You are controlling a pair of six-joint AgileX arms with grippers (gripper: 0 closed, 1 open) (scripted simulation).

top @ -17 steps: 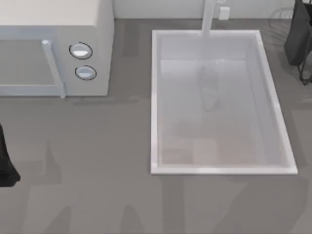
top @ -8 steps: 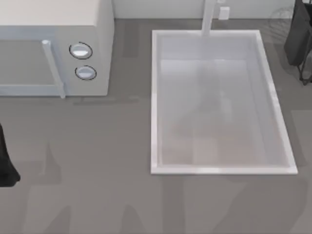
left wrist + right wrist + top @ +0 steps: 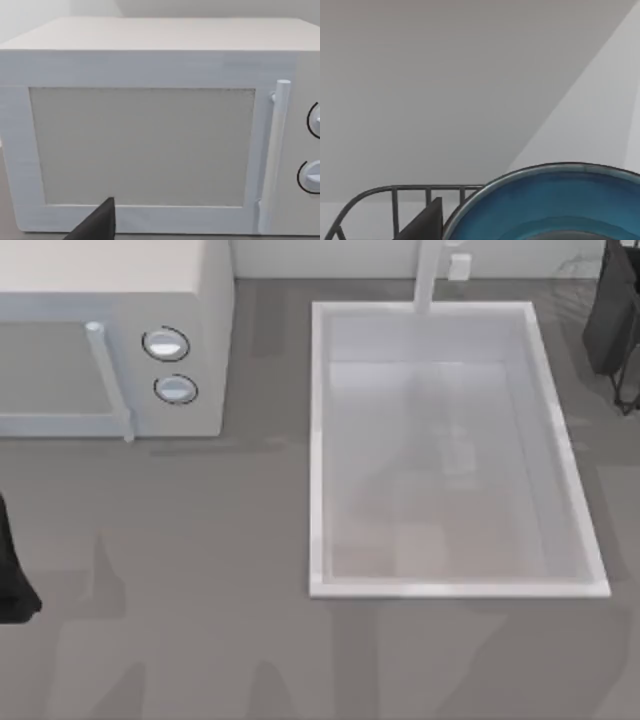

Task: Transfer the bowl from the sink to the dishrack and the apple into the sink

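The bowl [image 3: 550, 202], one blue dish cut off by the frame edge, sits close in front of the right gripper in the right wrist view, beside the wire rail of the dishrack [image 3: 395, 200]; whether that gripper grips it I cannot tell. The one sink [image 3: 320, 440] lies bare-floored, the dishrack's dark edge at the top view's right. A dark fingertip of the left gripper [image 3: 97, 224] faces one microwave [image 3: 150, 70] with two knobs [image 3: 166, 344]; how wide it stands, I cannot tell.

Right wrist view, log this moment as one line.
bowl: up close, beside dishrack wires | sink: basin bare | left arm: by microwave
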